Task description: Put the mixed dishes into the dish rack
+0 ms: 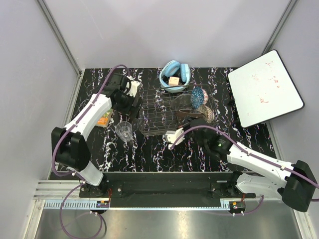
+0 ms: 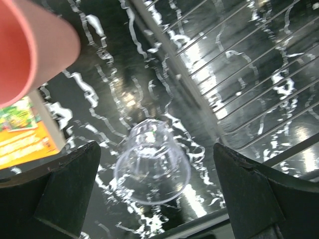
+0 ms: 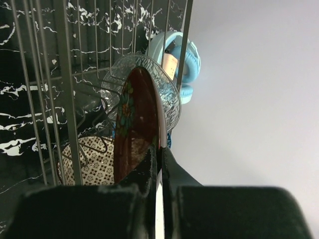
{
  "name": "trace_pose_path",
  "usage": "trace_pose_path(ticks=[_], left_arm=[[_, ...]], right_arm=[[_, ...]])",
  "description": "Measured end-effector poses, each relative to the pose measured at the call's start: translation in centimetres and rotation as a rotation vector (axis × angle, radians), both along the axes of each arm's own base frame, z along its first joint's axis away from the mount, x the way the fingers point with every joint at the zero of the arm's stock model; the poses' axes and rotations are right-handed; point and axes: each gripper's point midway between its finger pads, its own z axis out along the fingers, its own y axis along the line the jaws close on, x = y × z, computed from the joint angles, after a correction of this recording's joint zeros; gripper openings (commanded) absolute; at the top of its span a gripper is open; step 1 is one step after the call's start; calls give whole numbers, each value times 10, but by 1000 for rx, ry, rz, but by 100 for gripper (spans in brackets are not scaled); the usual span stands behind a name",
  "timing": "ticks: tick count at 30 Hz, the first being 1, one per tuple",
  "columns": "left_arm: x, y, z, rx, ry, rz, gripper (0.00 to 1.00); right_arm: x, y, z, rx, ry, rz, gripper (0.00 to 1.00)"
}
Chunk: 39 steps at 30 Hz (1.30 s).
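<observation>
We see the right gripper (image 3: 160, 155) clamped on the rim of the red floral plate (image 3: 137, 124). The plate stands on edge at the 3 o'clock end of the dish rack (image 1: 159, 117), its face parallel to the clear glass plate (image 3: 172, 97) just behind it. We judge that a straight drop between the wires comes next. The left gripper (image 2: 155, 149) hangs wide open and empty. The clear glass tumbler (image 2: 152, 169) sits at its 6 o'clock, off the rack's 8 o'clock corner.

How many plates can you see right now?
2. The red floral plate is on edge, pinched in the right end effector in the dish rack. The clear glass plate stands just behind it. Others may be hidden.
</observation>
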Motion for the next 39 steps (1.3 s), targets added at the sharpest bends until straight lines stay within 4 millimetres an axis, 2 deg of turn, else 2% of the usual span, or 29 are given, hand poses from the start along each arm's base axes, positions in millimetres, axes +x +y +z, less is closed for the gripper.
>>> trace_pose_path(ticks=[7,12,14,15,16,20,21,25,30,39], left_arm=[[-1,-24,-3,-52,44,-28,99],[-1,-46,-23,-41,106,-82,99],[-2,-54,-32,-36,134,-99,95],[-2,-56,-35,-34,141,-104,87],[-2,-58,-38,-34,152,-108,83],[1,-60,-41,-33,160,-114,68],[2,-60,-41,-33,159,-113,61],[4,-56,-41,-18,151,-122,51],[7,-51,-42,15,132,-149,43],[12,-43,-47,70,116,-175,40]], right_arm=[[-3,3,3,-55,5,27,0],[-3,3,5,-66,4,32,0],[-2,4,3,-72,8,33,0],[-1,4,1,-76,12,33,0],[0,5,1,-75,13,38,0],[11,10,4,-68,16,48,0],[14,12,5,-67,12,49,0],[21,16,7,-71,4,64,0],[28,17,11,-77,-3,71,0],[28,14,14,-109,8,75,0]])
